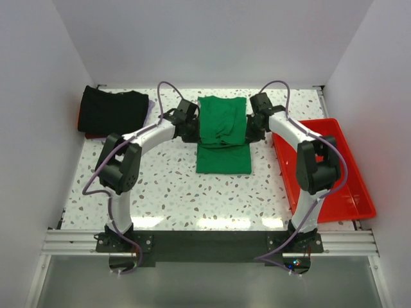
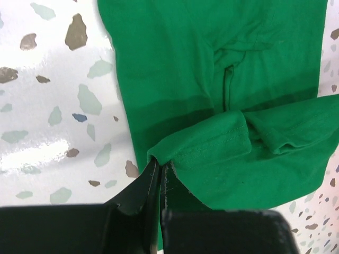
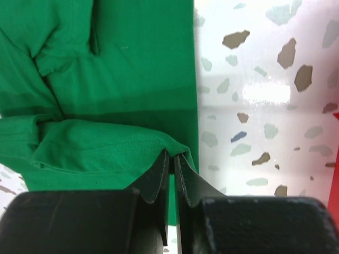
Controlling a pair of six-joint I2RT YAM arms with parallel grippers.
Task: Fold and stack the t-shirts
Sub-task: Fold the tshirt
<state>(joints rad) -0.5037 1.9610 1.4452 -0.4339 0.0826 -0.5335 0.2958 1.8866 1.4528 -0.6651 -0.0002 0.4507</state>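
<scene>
A bright green t-shirt lies folded lengthwise at the middle of the table, its near end lifted and doubled toward the far end. My left gripper is shut on the shirt's left edge; the left wrist view shows its fingertips pinching a green fold. My right gripper is shut on the right edge; the right wrist view shows its fingertips pinching the hem. A black folded t-shirt lies at the far left, with red and purple edges under it.
A red plastic tray stands along the table's right side beside the right arm. The speckled white table is bounded by white walls at the back and sides.
</scene>
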